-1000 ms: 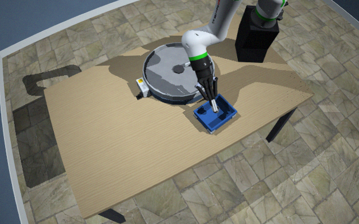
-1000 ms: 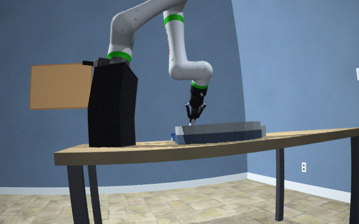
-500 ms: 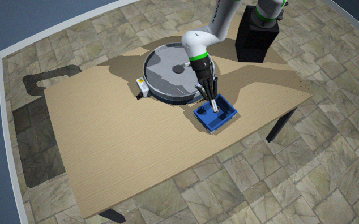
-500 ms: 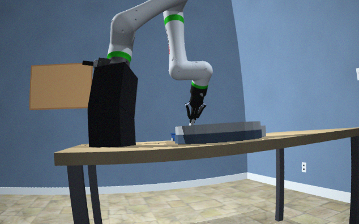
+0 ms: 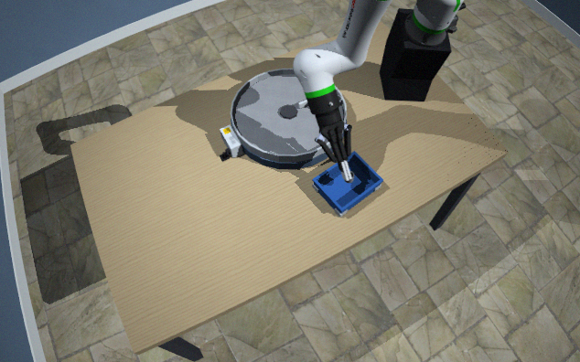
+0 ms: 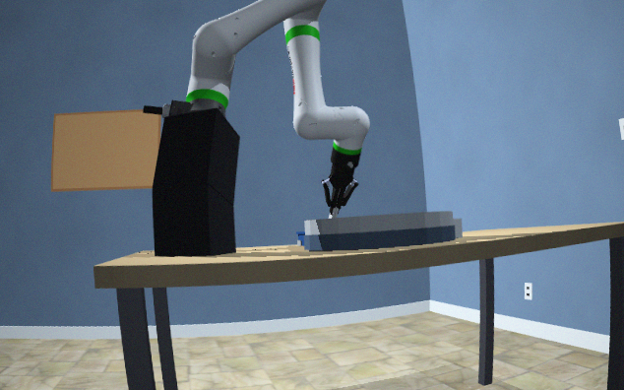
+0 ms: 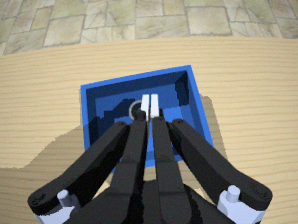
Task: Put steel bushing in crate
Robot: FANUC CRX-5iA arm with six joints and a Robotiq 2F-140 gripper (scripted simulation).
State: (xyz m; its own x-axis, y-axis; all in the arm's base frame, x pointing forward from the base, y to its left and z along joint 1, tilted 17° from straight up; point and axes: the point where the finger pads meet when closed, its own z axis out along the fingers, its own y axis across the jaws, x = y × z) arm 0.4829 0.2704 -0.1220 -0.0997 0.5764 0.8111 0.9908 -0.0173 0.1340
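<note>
My gripper (image 5: 346, 175) hangs over the blue crate (image 5: 349, 184), with its fingertips just inside the crate's rim. The fingers are shut on the wall of a small steel bushing (image 7: 136, 107), a grey ring that sits to the left of the white fingertips in the wrist view. The ring also shows beside the fingertips in the top view (image 5: 351, 175). The crate fills the middle of the wrist view. The round grey turning table (image 5: 284, 121) stands just behind the crate. I see no other bushings on it; the arm hides part of it.
A white control box (image 5: 230, 139) sits at the turning table's left edge. The black robot pedestal (image 5: 413, 55) stands at the table's back right. In the exterior view the turning table (image 6: 381, 230) hides most of the crate (image 6: 300, 238).
</note>
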